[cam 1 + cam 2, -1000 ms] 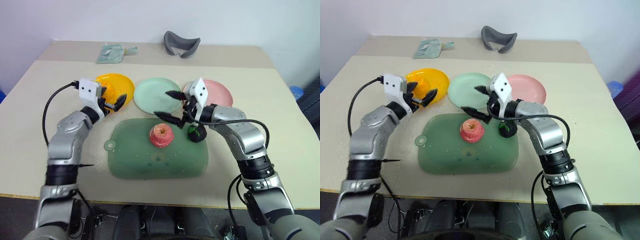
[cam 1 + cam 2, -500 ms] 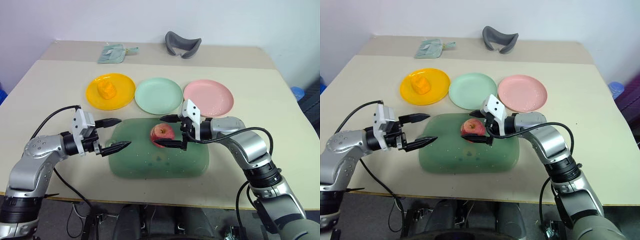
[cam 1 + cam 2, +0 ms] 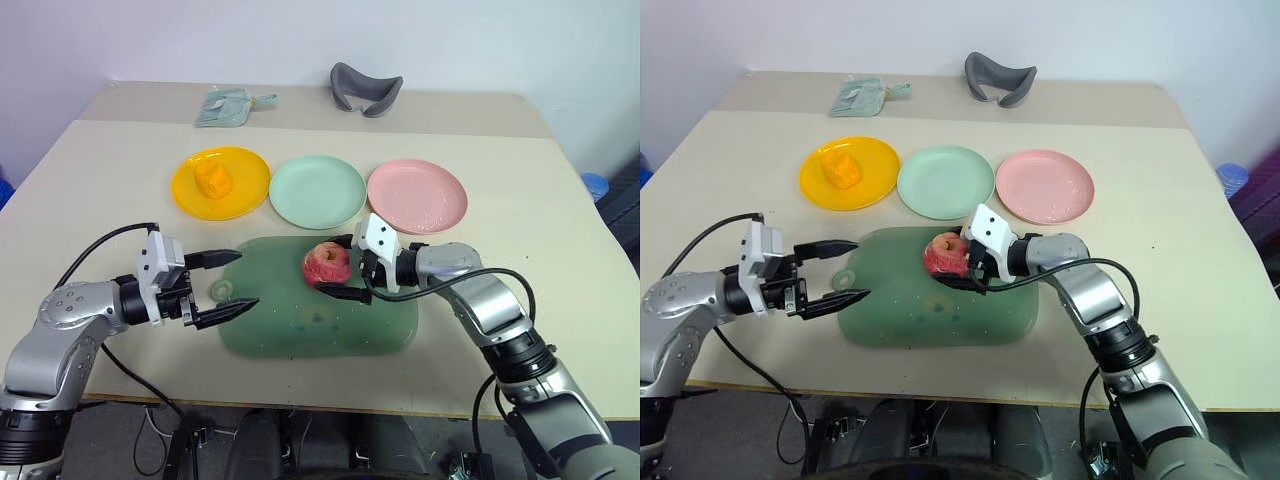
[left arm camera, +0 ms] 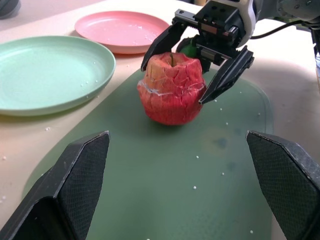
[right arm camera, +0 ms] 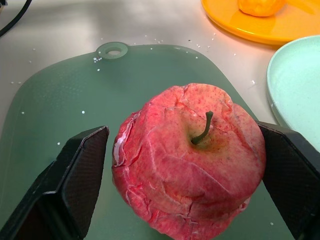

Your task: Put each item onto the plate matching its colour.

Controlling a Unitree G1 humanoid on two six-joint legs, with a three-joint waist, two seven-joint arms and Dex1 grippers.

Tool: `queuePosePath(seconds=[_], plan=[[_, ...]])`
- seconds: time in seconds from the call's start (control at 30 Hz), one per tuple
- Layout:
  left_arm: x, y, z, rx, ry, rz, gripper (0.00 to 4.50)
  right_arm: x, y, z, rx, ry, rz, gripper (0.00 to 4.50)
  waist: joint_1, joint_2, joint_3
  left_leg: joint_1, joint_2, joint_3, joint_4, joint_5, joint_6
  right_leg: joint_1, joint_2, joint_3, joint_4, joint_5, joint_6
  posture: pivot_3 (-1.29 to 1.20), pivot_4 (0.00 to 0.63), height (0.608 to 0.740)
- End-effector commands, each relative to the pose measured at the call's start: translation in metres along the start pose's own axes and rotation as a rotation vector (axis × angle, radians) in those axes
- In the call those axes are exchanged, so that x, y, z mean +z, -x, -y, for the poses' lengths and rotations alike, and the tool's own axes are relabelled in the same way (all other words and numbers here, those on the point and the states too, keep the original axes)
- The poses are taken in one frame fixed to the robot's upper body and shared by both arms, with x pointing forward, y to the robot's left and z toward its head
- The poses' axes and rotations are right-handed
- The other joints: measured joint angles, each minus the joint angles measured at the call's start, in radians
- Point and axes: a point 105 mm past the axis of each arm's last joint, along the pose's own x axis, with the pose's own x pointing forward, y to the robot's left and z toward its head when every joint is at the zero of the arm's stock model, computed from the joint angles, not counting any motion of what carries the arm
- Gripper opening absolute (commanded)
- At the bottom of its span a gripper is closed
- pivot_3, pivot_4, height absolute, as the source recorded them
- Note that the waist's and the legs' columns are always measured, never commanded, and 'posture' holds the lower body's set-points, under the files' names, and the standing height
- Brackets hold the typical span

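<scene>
Apple (image 3: 327,264), pink-red and wrinkled, is seen standing upright on the green mat (image 3: 300,325), its stem pointing up; it is about as wide as it is tall, so no long axis can be told. It is bracketed by the right gripper (image 3: 345,268), whose two black fingers lie at either side of it; from the wrist views a narrow gap at each side seems to remain, and whether the pads touch cannot be told. The dark green item (image 4: 188,46) is glimpsed on the mat just behind that gripper, mostly hidden. The left gripper (image 3: 232,282) is held over the mat's edge on the side away from the apple, beside the mat's hanging hole, its jaws spread wide with nothing between them.

Beyond the mat, three plates stand in a row: the yellow plate (image 3: 243,171) bearing the orange-yellow item (image 3: 212,182), the mint green plate (image 3: 317,190), and the pink plate (image 3: 417,195).

Compared with one second ago, the left gripper has been drawn back from the yellow plate to the mat's edge, and the right gripper has been lowered around the apple, its fingers still as wide apart.
</scene>
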Motion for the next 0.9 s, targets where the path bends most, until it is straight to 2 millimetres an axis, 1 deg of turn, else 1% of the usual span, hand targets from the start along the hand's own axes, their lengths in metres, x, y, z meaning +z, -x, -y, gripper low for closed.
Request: queuePosePath(seconds=[0.03, 0.1, 0.13, 0.2, 0.27, 0.33, 0.4, 0.47, 0.53, 0.63, 0.73, 0.83, 0.9], plan=[[0.010, -0.001, 0.002, 0.006, -0.051, 0.021, 4.50, 0.005, -0.001, -0.002, -0.002, 0.027, 0.024, 3.28, 0.000, 0.000, 0.000, 0.000, 0.000, 0.000, 0.000, 0.000, 0.000, 0.000, 0.000, 0.000, 0.000, 0.000, 0.000, 0.00, 0.150, 0.740], [0.011, -0.002, 0.001, 0.014, -0.053, 0.024, 4.50, 0.011, -0.001, 0.003, -0.027, 0.069, 0.045, 2.47, 0.001, 0.000, 0.000, 0.000, 0.000, 0.000, 0.000, 0.000, 0.000, 0.000, 0.000, 0.000, 0.000, 0.000, 0.000, 0.00, 0.150, 0.740], [0.011, -0.002, 0.001, 0.018, -0.054, 0.025, 4.50, 0.018, 0.001, 0.007, -0.049, 0.079, 0.068, 2.32, 0.001, 0.000, 0.000, 0.000, 0.000, 0.000, 0.000, 0.000, 0.000, 0.000, 0.000, 0.000, 0.000, 0.000, 0.000, 0.00, 0.150, 0.740], [0.012, -0.002, -0.001, 0.028, -0.056, 0.028, 4.50, 0.034, 0.004, 0.016, -0.086, 0.091, 0.118, 2.32, 0.000, 0.000, 0.000, 0.000, 0.000, 0.000, 0.000, 0.000, 0.000, 0.000, 0.000, 0.000, 0.000, 0.000, 0.000, 0.00, 0.150, 0.740], [0.014, -0.004, -0.003, 0.043, -0.050, 0.039, 4.50, 0.055, 0.012, 0.035, -0.166, 0.111, 0.183, 2.32, 0.000, 0.001, 0.000, 0.000, 0.000, 0.000, 0.000, 0.000, 0.000, 0.000, 0.000, 0.000, 0.000, 0.000, 0.000, 0.00, 0.150, 0.740], [0.016, -0.006, -0.004, 0.056, -0.044, 0.054, 4.50, 0.071, 0.025, 0.059, -0.250, 0.131, 0.218, 2.32, -0.001, 0.001, 0.001, 0.000, 0.000, 0.000, 0.000, 0.000, 0.000, 0.000, 0.000, 0.000, 0.000, 0.000, 0.000, 0.00, 0.150, 0.740], [0.017, -0.008, -0.005, 0.064, -0.041, 0.063, 4.50, 0.078, 0.040, 0.089, -0.362, 0.142, 0.229, 2.32, 0.001, 0.001, 0.001, 0.000, 0.000, 0.000, 0.000, 0.000, 0.000, 0.000, 0.000, 0.000, 0.000, 0.000, 0.000, 0.00, 0.150, 0.740], [0.017, -0.010, -0.006, 0.070, -0.041, 0.068, 4.50, 0.075, 0.057, 0.118, -0.472, 0.148, 0.207, 2.32, 0.003, 0.001, 0.001, 0.000, 0.000, 0.001, 0.000, 0.000, 0.000, 0.000, 0.000, 0.000, 0.000, 0.000, 0.000, 0.00, 0.150, 0.740], [0.016, -0.012, -0.006, 0.074, -0.041, 0.071, 4.50, 0.066, 0.072, 0.145, -0.573, 0.117, 0.184, 2.32, 0.004, 0.001, 0.001, 0.000, 0.000, 0.002, 0.000, 0.000, 0.000, 0.001, 0.000, 0.000, 0.000, 0.000, 0.000, 0.00, 0.150, 0.740], [0.014, -0.015, -0.006, 0.079, -0.041, 0.075, 4.50, 0.043, 0.086, 0.171, -0.662, 0.079, 0.105, 2.32, -0.002, 0.001, 0.001, 0.000, 0.000, 0.002, 0.000, 0.000, 0.000, 0.000, 0.000, 0.000, 0.000, 0.000, 0.000, 0.00, 0.150, 0.740], [0.013, -0.016, -0.007, 0.086, -0.042, 0.079, 4.50, 0.027, 0.090, 0.181, -0.680, 0.029, 0.071, 2.32, -0.007, 0.004, 0.002, 0.000, 0.000, 0.003, 0.000, 0.000, 0.000, 0.000, 0.000, 0.000, 0.000, 0.000, 0.000, 0.00, 0.150, 0.740], [0.012, -0.016, -0.007, 0.093, -0.042, 0.082, 4.50, 0.017, 0.090, 0.185, -0.686, -0.013, 0.061, 2.32, -0.019, 0.007, 0.004, 0.000, 0.000, 0.004, -0.001, 0.000, 0.000, -0.001, 0.000, 0.001, 0.000, 0.000, 0.000, 0.00, 0.150, 0.740], [0.010, -0.016, -0.006, 0.095, -0.040, 0.083, 4.50, 0.009, 0.089, 0.186, -0.690, -0.042, 0.053, 3.34, -0.027, 0.008, 0.005, 0.000, 0.000, 0.003, -0.001, 0.000, 0.000, -0.001, 0.000, 0.001, 0.000, 0.000, 0.000, 0.00, 0.150, 0.740]])
